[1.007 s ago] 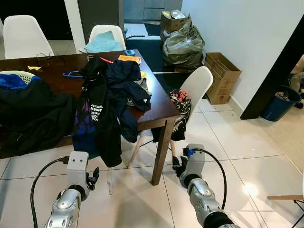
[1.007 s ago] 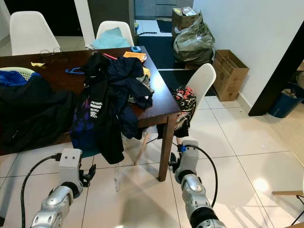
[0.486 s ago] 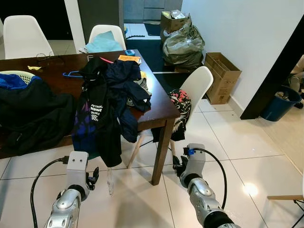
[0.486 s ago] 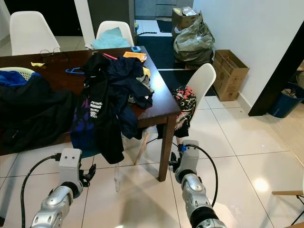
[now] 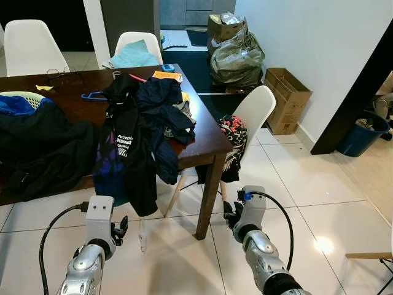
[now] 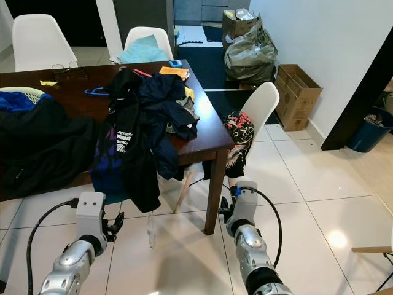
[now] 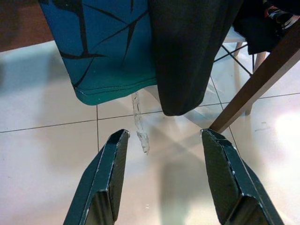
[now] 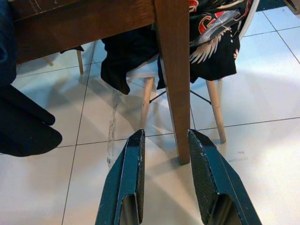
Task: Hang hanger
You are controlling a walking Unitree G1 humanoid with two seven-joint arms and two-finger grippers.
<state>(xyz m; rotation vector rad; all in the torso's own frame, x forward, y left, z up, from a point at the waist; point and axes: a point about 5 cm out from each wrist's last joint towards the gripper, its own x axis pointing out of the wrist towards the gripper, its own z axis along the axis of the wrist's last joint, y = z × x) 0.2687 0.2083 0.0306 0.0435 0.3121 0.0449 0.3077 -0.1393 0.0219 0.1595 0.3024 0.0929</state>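
A blue hanger (image 5: 93, 96) lies flat on the dark wooden table (image 5: 206, 146), just left of a heap of dark clothes (image 5: 144, 123) that spills over the table's front edge. A clear plastic strip (image 7: 139, 126) lies on the floor below those clothes. My left gripper (image 7: 164, 133) is open, low above the floor tiles under the hanging garments, with nothing between its fingers. My right gripper (image 8: 166, 132) is open too, low and facing the table's corner leg (image 8: 172, 75). Both arms sit well below the tabletop, far from the hanger.
A white chair (image 5: 255, 110) with a patterned garment draped on it stands right of the table corner. More white chairs (image 5: 138, 43) stand behind the table. A black jacket (image 5: 43, 150) covers the table's left. A cardboard box (image 5: 287, 98), bags and a blue bin (image 5: 359, 135) line the right wall.
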